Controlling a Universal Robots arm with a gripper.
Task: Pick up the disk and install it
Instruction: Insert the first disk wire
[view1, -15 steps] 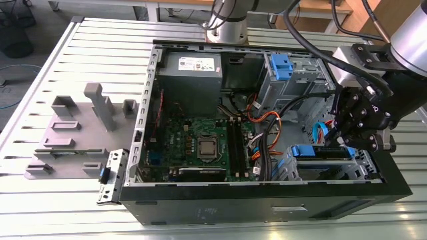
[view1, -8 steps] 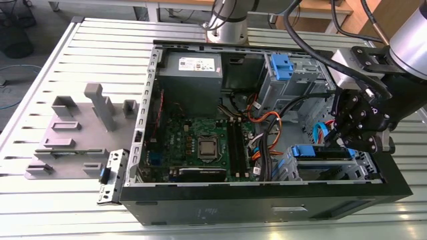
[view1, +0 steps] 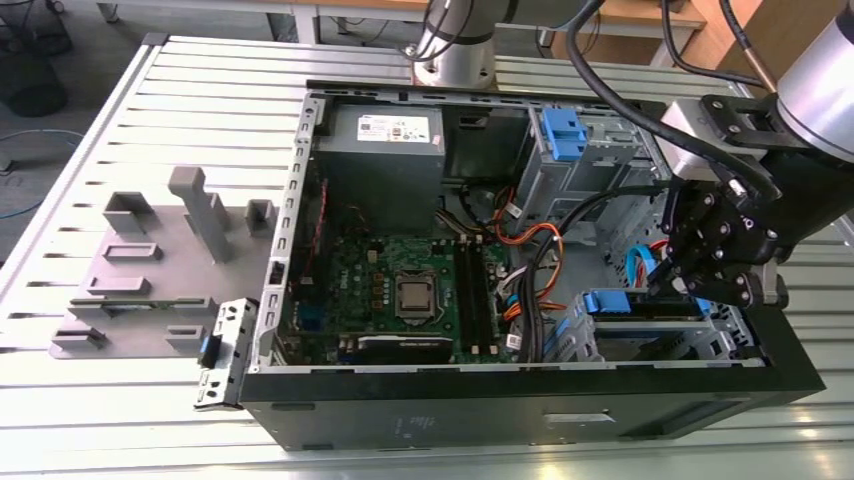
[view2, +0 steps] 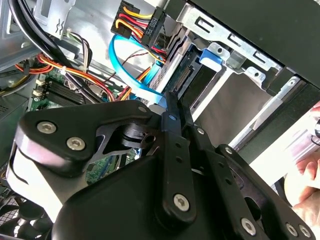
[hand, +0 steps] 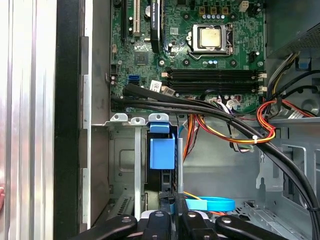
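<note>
Gripper (view1: 714, 262) inside open computer case (view1: 534, 420), just above drive bay (view1: 641, 335). Disk (hand: 162, 152), blue-railed, seated upright in that bay. Fingers closed.

The claw (view1: 714, 262) hangs over the open computer case (view1: 534, 420), above its drive bay (view1: 641, 325).

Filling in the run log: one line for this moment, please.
end effector: over drive bay | blue-railed silver metal disk: in grey metal bay | open black computer case: on slatted table
</note>
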